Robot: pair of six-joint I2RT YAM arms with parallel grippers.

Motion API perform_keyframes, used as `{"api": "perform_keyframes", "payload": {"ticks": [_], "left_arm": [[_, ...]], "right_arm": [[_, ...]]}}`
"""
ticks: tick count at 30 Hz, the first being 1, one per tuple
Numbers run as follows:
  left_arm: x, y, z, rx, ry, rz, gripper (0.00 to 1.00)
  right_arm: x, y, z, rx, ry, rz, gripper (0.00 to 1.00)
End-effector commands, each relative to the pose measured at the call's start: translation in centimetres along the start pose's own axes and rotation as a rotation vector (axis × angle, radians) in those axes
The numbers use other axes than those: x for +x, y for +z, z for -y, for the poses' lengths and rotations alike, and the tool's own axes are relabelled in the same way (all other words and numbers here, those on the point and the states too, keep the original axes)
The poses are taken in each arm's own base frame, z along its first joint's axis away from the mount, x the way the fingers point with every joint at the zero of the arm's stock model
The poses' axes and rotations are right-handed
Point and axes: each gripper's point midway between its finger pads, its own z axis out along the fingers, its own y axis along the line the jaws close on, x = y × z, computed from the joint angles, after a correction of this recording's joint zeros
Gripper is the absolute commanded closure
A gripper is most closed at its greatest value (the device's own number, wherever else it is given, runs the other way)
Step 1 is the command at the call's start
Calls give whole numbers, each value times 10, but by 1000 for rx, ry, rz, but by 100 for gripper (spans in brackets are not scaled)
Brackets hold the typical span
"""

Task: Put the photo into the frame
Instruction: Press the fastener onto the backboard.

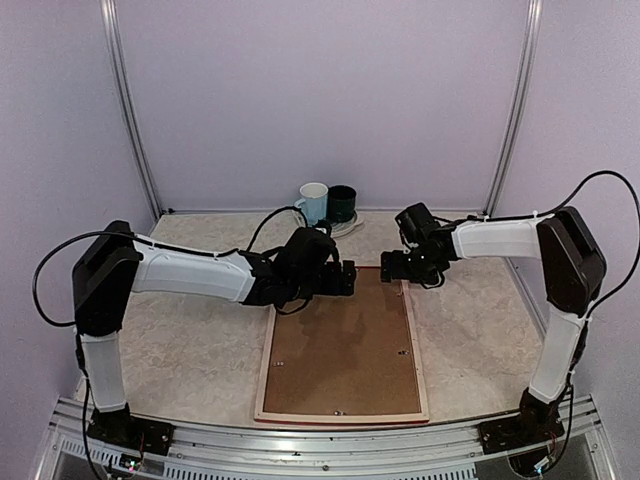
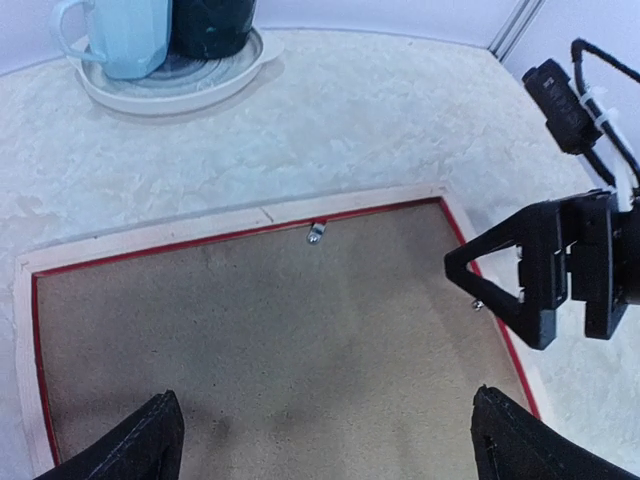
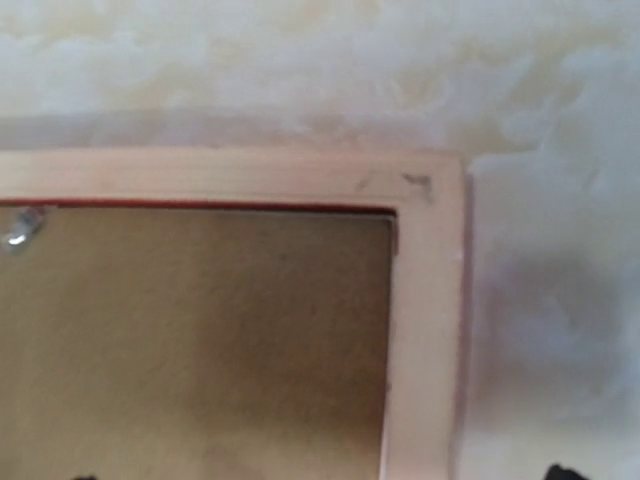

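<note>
The frame (image 1: 341, 414) lies face down in the lower middle of the top view. Its pale wood back is up, and a thin red line shows along the inner edge. The brown backing board (image 1: 345, 345) sits flat inside it, which is how a frame is loaded from behind. The photo itself cannot be seen in any view. By my judgement it is under the board, though the pictures do not prove it.

Both arms meet over the frame's top edge. The left gripper (image 1: 348, 278) hangs above the upper left part of the board with its jaws spread wide and nothing between them. The right gripper (image 1: 393, 266) is over the upper right corner of the frame, also spread and empty, and just clear of the wood. A small metal clip (image 2: 315, 235) sits right of the middle of the top edge, and the grippers are probably placed there to deal with such fasteners. Whether the clip is turned home is too small to tell.

The table (image 1: 190, 340) has a pale, marbled, matt top. Near its far edge, upper middle of the top view, a light blue mug (image 1: 313, 202) and a dark green mug (image 1: 342, 203) stand together on a plate (image 2: 200, 90), well apart from the frame. Plain lilac walls with metal posts (image 1: 130, 110) close in the space.
</note>
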Motion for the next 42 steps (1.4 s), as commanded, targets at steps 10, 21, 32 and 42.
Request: {"api": "perform_keyframes", "payload": {"ticks": [10, 21, 32, 42], "left_arm": [[64, -86, -50, -77, 82, -172, 1], [102, -128, -98, -159, -92, -199, 1], [137, -120, -112, -235, -121, -297, 1], [165, -121, -106, -243, -114, -373, 12]], "right_arm": [[11, -75, -12, -188, -270, 132, 1], [61, -72, 4, -234, -327, 86, 2], [84, -61, 15, -225, -340, 54, 6], [92, -55, 18, -224, -353, 39, 9]]}}
